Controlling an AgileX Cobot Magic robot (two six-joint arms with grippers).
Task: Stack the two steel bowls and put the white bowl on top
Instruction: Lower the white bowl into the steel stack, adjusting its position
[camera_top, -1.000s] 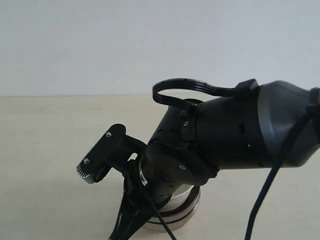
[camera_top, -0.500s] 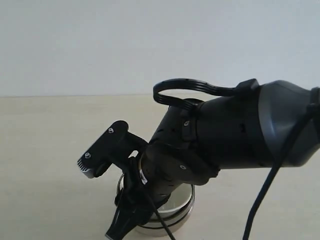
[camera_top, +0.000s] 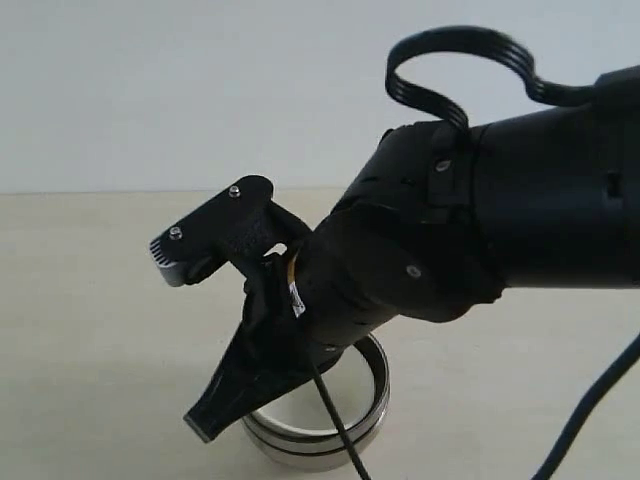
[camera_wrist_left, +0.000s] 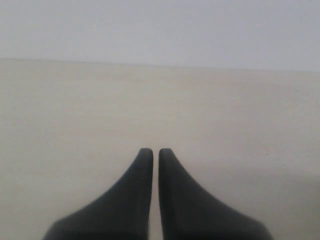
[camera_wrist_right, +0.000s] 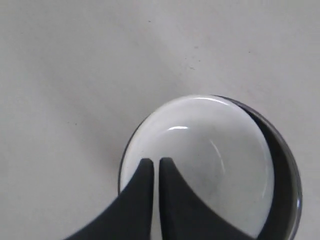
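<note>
The two steel bowls (camera_top: 352, 432) stand nested on the table near the front, their shiny rims one above the other. The white bowl (camera_top: 288, 416) sits inside the top one. In the right wrist view the white bowl (camera_wrist_right: 215, 160) fills the steel bowl (camera_wrist_right: 289, 186), whose rim shows as a dark crescent on one side. My right gripper (camera_top: 204, 425) hangs just above the stack's left edge. It is also seen as the right gripper (camera_wrist_right: 155, 161), shut with nothing between its fingers. My left gripper (camera_wrist_left: 151, 151) is shut over bare table, away from the bowls.
The pale beige table (camera_top: 90, 330) runs back to a plain white wall. The bulky black right arm (camera_top: 500, 220) with its cable loop hides the table behind the stack. The wrist camera mount (camera_top: 205, 243) juts out above the gripper.
The right arm has lifted and its gripper has risen off the stack, uncovering more of the bowls' rims and the white bowl inside. The bowls have shifted slightly to the left and toward the front.
</note>
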